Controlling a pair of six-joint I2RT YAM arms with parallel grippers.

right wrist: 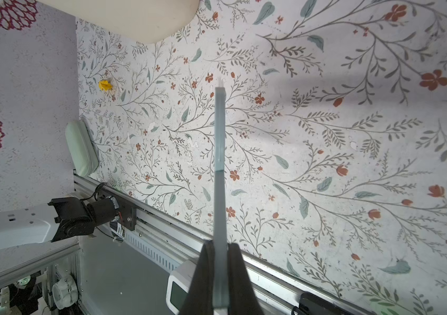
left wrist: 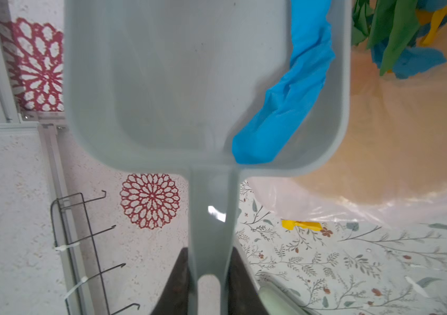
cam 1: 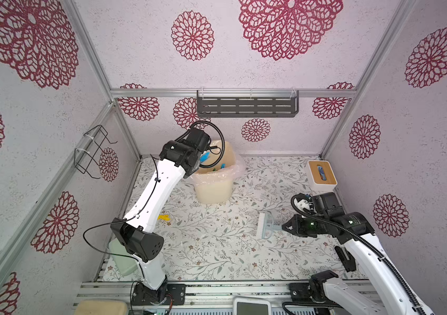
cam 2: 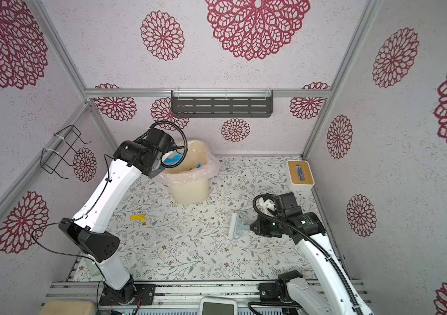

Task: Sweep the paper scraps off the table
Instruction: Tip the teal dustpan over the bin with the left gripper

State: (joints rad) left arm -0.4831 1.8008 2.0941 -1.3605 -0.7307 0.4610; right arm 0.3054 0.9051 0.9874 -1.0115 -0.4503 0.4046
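Closest to your left wrist cam is the pale grey-blue dustpan (left wrist: 178, 81). Your left fingers (left wrist: 173, 283) are clamped on its handle, holding it up by the rim of the cream bin (cam 1: 214, 188) at the back of the counter (cam 1: 216, 253). One long wrinkly blue scrap (left wrist: 285, 109) lies in the pan along its side wall. Down in the bin's plastic liner sits a crumpled pile of green, blue and yellow scraps (left wrist: 397, 35).

On the counter itself I can spot one bit, a small crumpled yellow scrap (cam 1: 163, 217) near the left edge, just beside your left forearm.

Your right fingers (right wrist: 237, 281) are shut tight on the handle of the little brush (cam 1: 266, 225) over the right half, with the bristles facing the middle. Can't tell if they touch.

Between brush and yellow scrap the leafy counter lies open. A white box with a wooden lid (cam 1: 322, 174) sits in the back right corner, and a pale green case (cam 1: 122, 256) sits at the front left edge. The white screen gadget (cam 1: 252, 306) is on the front rail, and nothing on it is readable.
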